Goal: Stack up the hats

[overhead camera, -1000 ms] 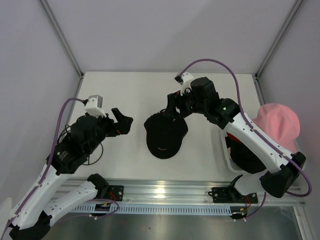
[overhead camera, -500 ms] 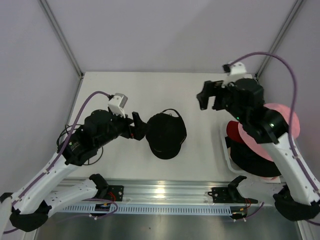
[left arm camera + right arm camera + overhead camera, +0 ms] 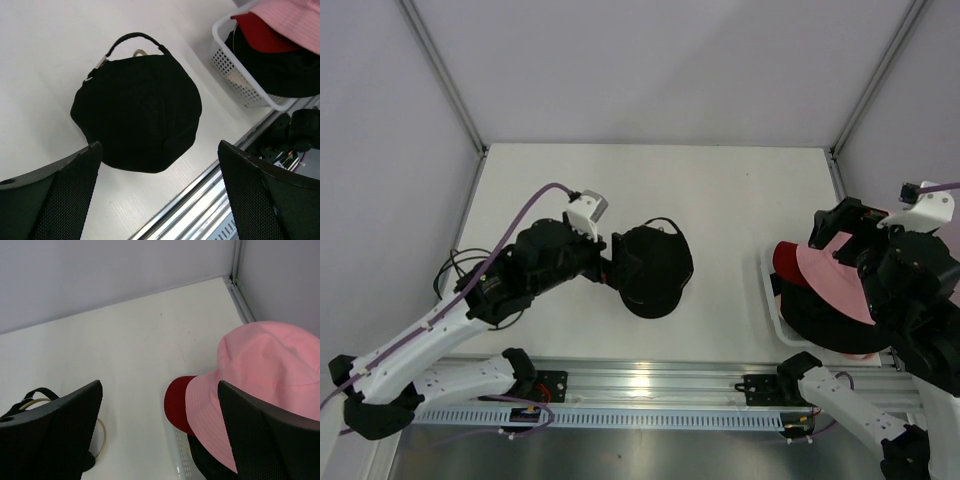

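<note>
Black cap (image 3: pixel 652 270) sits alone mid-table with nothing stacked on it yet, so I'd say we're barely started. The pink bucket hat (image 3: pixel 835 285) and red cap (image 3: pixel 785 262) are piled in the white mesh basket (image 3: pixel 230 65), off at its 3 o'clock. My left claw (image 3: pixel 616 268) is wide open, well above the table, off to the cap's 9 o'clock. The right claw (image 3: pixel 838 226) hangs open over the basket, holding nothing.

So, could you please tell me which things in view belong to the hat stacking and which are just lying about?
Part of the job:
black cap on the table
pink bucket hat
red cap
black hat beneath those two

Just there:
white mesh basket
aluminium rail along the near edge
</note>
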Motion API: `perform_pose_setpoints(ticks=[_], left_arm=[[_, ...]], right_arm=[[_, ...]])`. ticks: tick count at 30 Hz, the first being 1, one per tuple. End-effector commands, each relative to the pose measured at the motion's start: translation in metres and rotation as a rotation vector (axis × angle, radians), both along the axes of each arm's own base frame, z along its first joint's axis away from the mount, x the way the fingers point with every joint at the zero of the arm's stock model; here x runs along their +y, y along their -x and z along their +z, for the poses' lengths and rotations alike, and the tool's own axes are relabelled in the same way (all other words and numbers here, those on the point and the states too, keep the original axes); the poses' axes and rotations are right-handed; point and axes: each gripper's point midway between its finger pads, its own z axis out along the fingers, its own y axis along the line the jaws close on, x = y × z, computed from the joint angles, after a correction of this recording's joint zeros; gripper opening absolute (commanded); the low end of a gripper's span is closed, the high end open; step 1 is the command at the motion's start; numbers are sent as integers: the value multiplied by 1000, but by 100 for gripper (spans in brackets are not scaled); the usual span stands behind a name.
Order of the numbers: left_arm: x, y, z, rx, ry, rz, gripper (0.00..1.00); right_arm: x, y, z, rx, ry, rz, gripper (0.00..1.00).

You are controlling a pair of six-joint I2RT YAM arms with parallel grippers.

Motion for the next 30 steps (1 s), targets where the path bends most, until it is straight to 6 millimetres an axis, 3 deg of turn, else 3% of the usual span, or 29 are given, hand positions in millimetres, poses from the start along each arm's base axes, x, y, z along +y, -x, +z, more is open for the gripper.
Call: perform_pose_setpoints(ticks=[1, 3, 10, 13, 19, 24, 25, 27, 30], left_arm=[[-25, -4, 11, -47, -43, -39, 99], [-30, -18, -5, -26, -116, 32, 99], [-50, -37, -35, 33, -222, 111, 100], [-56, -45, -39, 36, -227, 136, 99], [-57, -79, -51, 41, -264, 323, 100], [-81, -101, -63, 65, -267, 333, 99], [-86, -108, -58, 62, -241, 333, 99], [-92, -119, -71, 79, -260, 340, 99], [-102, -143, -57, 83, -203, 347, 99]], right_arm=[[9, -15, -23, 86, 25, -5, 99], [13, -19, -29, 107, 34, 9, 99], [27, -30, -38, 134, 46, 56, 100], [27, -31, -39, 128, 50, 58, 99], [30, -36, -41, 125, 55, 63, 100], [31, -38, -45, 137, 50, 57, 100], [31, -38, -45, 136, 46, 58, 99], [33, -39, -47, 137, 27, 54, 99], [38, -42, -55, 147, 9, 66, 99]])
